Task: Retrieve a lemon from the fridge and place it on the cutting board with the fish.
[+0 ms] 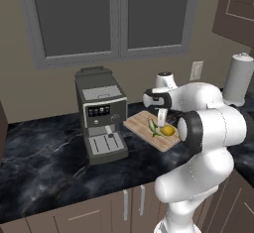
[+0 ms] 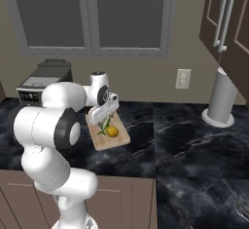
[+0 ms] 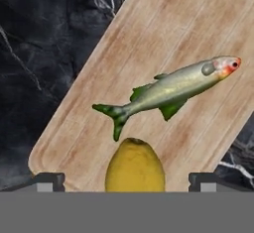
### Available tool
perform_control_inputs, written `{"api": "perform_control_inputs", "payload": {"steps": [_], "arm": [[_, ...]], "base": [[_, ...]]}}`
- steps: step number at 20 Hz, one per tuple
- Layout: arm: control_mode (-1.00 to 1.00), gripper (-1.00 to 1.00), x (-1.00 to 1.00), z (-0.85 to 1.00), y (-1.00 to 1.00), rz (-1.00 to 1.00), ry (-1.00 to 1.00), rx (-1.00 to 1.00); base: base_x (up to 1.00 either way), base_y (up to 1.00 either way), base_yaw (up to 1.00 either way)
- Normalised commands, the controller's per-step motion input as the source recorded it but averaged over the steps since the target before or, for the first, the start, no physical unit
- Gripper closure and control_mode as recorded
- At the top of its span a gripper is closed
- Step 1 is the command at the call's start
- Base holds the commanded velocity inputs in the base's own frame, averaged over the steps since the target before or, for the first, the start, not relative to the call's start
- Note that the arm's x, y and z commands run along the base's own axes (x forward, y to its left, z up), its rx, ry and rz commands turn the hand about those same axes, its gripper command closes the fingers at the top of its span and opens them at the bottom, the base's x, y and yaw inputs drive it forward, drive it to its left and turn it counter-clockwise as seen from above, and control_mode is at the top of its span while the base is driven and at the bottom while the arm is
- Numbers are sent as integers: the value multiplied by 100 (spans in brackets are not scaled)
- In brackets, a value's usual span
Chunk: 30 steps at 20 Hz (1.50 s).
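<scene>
We see the lemon (image 3: 134, 165) on the board (image 3: 163, 33) beside the fish (image 3: 171, 90), near the board's edge; our tool (image 3: 127, 180) spread wide, gripping nothing.

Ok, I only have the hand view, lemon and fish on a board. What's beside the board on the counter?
Observer: A coffee machine stands just left of the cutting board.
Operator: Anything on the other side?
Observer: A paper towel roll stands upright further right, apart from the board.
Operator: Is the end effector touching the lemon?
Observer: No, the end effector sits open just above the lemon, which rests on the board beside the fish.
</scene>
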Motion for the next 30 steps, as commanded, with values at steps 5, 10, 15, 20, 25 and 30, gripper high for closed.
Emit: {"api": "perform_control_inputs", "payload": {"steps": [5,10,15,20,25,30], "arm": [[-100,-100,-37,78,2,-5,19,2],[-100,-100,-99,46,27,-32,1,14],[-100,-100,-100,66,42,-37,-8,10],[-100,-100,-78,84,12,-26,-1,-9],[-100,-100,-36,78,0,-22,15,-23],[-100,-100,-71,32,0,-27,3,-11]], "base": [[0,0,0],[0,0,0],[0,0,0],[0,0,0],[0,0,0],[0,0,0]]}}
